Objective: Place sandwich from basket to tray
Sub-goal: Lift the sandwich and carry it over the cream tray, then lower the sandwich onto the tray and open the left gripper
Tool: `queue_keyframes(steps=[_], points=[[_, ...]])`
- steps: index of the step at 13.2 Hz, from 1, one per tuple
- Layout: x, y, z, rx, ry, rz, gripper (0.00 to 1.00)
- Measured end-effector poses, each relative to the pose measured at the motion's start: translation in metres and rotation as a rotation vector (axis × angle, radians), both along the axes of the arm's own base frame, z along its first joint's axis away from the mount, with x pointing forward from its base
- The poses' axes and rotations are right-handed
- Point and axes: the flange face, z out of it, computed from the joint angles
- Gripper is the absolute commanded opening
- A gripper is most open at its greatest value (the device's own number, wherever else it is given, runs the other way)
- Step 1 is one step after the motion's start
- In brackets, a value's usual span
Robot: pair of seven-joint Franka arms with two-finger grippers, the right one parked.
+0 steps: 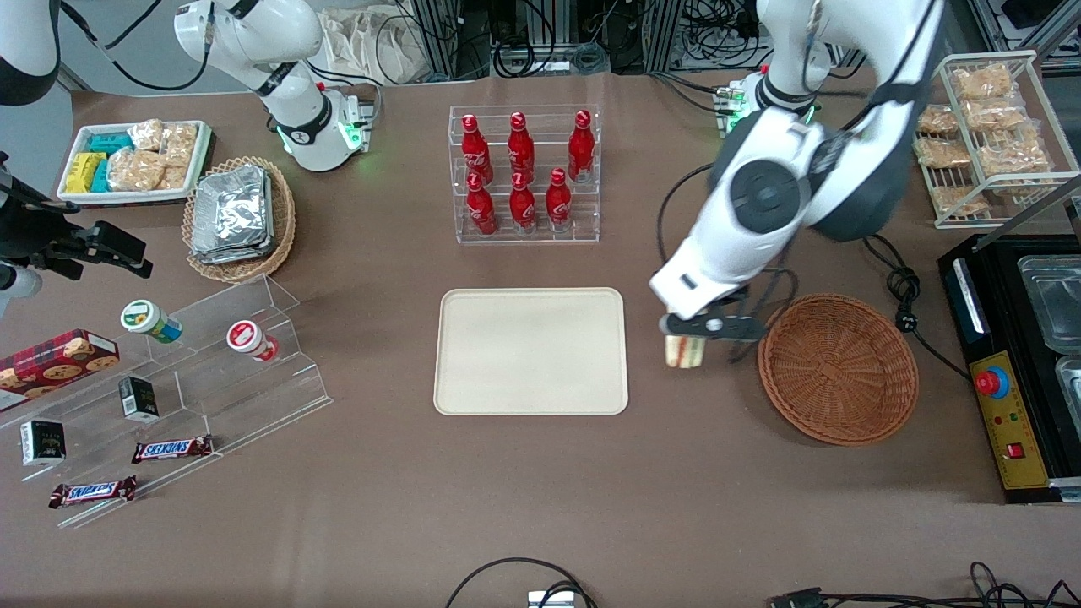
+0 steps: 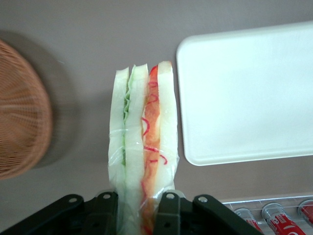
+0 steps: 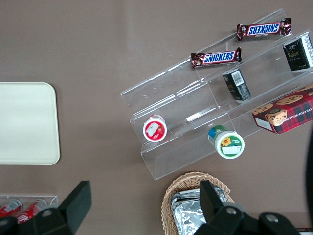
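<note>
My left gripper (image 1: 686,331) hangs over the bare table between the reddish-brown wicker basket (image 1: 838,367) and the cream tray (image 1: 531,350). It is shut on the sandwich (image 1: 685,351), a plastic-wrapped wedge of white bread with green and red filling. In the left wrist view the sandwich (image 2: 143,142) stands between the two black fingers (image 2: 168,210), with the basket (image 2: 22,110) on one side and the tray (image 2: 247,95) on the other. The basket holds nothing.
A clear rack of red cola bottles (image 1: 524,173) stands farther from the front camera than the tray. A wire rack of snack packets (image 1: 984,135) and a black control box (image 1: 1009,380) lie at the working arm's end. Tiered acrylic shelves (image 1: 194,380) and a foil-packet basket (image 1: 239,218) lie toward the parked arm's end.
</note>
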Motion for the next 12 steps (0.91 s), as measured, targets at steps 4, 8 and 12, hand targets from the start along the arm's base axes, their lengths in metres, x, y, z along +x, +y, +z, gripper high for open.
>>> queue_keyframes(steps=[4, 8, 12], points=[[0.001, -0.047, -0.100, 0.024, 0.048, 0.053, 0.00], [0.002, -0.068, -0.154, 0.001, 0.025, 0.077, 0.00], [-0.002, -0.083, -0.179, -0.022, -0.010, 0.060, 0.01]])
